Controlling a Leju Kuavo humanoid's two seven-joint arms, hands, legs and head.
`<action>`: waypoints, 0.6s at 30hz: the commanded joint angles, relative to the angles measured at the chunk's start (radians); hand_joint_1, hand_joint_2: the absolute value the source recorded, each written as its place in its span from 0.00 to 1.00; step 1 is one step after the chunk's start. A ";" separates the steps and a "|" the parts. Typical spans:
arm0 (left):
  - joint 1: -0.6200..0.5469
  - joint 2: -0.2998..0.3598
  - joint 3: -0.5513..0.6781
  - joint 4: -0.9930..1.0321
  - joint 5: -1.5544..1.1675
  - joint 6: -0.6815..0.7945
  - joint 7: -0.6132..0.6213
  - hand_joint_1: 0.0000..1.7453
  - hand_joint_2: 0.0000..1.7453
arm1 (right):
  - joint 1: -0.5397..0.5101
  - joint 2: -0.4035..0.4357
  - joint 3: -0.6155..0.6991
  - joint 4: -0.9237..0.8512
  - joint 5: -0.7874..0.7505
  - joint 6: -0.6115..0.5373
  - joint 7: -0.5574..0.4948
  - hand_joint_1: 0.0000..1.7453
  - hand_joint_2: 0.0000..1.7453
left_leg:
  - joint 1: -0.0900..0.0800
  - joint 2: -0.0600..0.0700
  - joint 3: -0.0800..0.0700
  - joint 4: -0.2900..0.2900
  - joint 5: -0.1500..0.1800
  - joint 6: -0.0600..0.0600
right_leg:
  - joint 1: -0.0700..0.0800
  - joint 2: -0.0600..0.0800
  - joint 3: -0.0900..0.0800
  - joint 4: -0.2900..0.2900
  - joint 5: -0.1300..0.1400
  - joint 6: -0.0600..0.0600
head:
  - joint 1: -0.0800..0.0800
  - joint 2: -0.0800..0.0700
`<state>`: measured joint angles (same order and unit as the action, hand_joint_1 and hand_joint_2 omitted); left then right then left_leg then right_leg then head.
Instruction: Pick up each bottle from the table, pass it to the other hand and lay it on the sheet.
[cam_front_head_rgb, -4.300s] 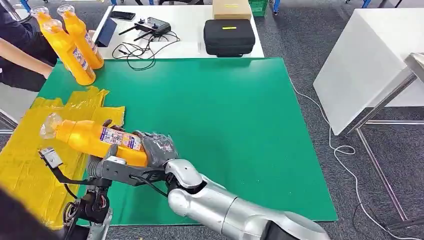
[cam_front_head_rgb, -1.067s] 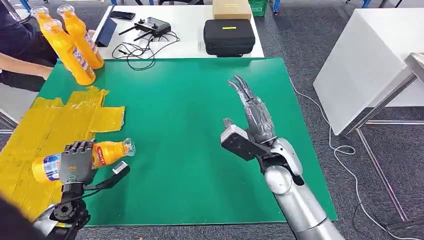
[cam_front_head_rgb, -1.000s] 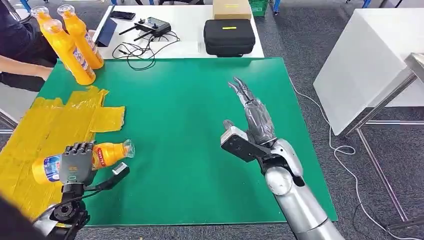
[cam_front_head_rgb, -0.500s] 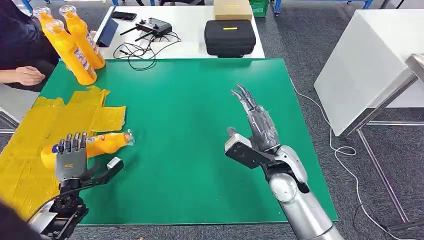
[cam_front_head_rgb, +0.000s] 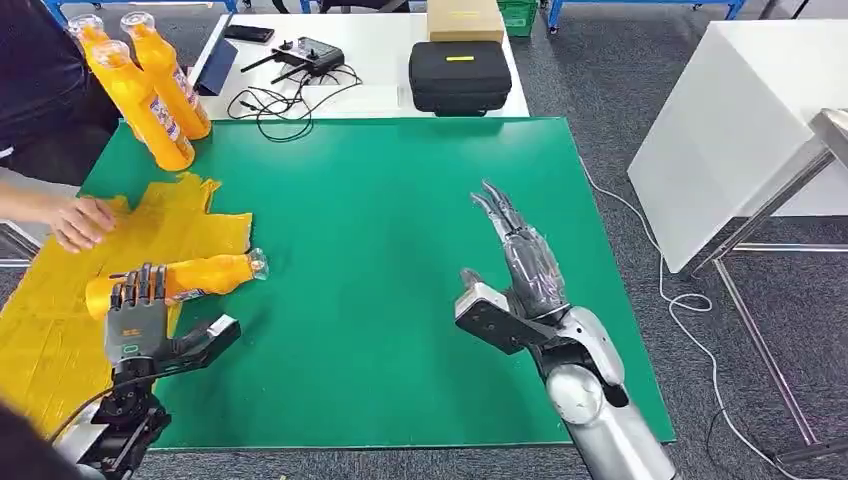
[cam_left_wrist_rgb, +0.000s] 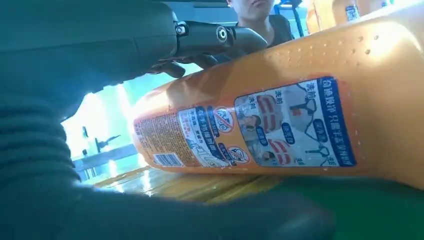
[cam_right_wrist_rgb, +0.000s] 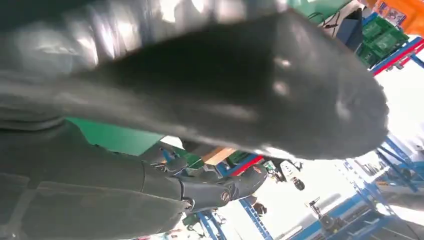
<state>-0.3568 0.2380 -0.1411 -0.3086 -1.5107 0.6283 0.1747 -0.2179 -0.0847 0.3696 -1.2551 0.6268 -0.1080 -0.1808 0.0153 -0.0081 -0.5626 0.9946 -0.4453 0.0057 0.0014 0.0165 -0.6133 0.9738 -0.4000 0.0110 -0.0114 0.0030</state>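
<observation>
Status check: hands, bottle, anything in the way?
Left hand open beside the lying bottle, which rests partly on the yellow sheet. Right hand open, empty. Person's hand on the sheet near the bottle.

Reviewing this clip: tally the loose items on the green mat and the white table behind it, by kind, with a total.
Orange bottles: 4 (one lying on the yellow sheet, three upright)
Yellow sheet: 1
Black case: 1
Cardboard box: 1
Remote controller: 1
Phone: 1
Dark tablet: 1
Total: 10
</observation>
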 joint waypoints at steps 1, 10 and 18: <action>-0.006 -0.038 0.052 0.054 0.010 0.010 -0.035 0.00 0.00 | 0.005 0.005 -0.030 0.000 0.006 0.005 0.005 0.00 0.00 | -0.001 0.001 0.003 -0.001 -0.001 0.001 | -0.001 -0.001 0.003 0.000 -0.001 0.001 | 0.000 0.000; 0.322 -0.177 0.449 -0.784 0.788 -0.022 -0.800 0.00 0.00 | 0.080 0.003 -0.045 -0.035 -0.005 -0.043 -0.040 0.00 0.00 | -0.001 -0.003 0.005 -0.001 -0.002 0.002 | -0.001 -0.005 0.005 -0.001 -0.004 0.002 | 0.000 0.000; 0.627 -0.218 0.571 -1.439 1.514 -0.363 -0.873 0.00 0.00 | 0.038 -0.035 0.011 0.030 -0.066 -0.062 -0.080 0.00 0.00 | 0.001 0.011 0.004 0.002 -0.009 0.000 | 0.001 0.011 0.001 0.001 -0.004 0.001 | 0.000 0.000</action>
<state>-0.0334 0.1232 0.2240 -1.0078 -0.4791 0.5492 -0.6909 -0.1257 -0.0866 0.3368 -1.2978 0.6168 -0.1514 -0.2270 0.0155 -0.0006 -0.5639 0.9947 -0.4493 0.0049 0.0014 0.0261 -0.6168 0.9735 -0.4008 0.0111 -0.0111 0.0031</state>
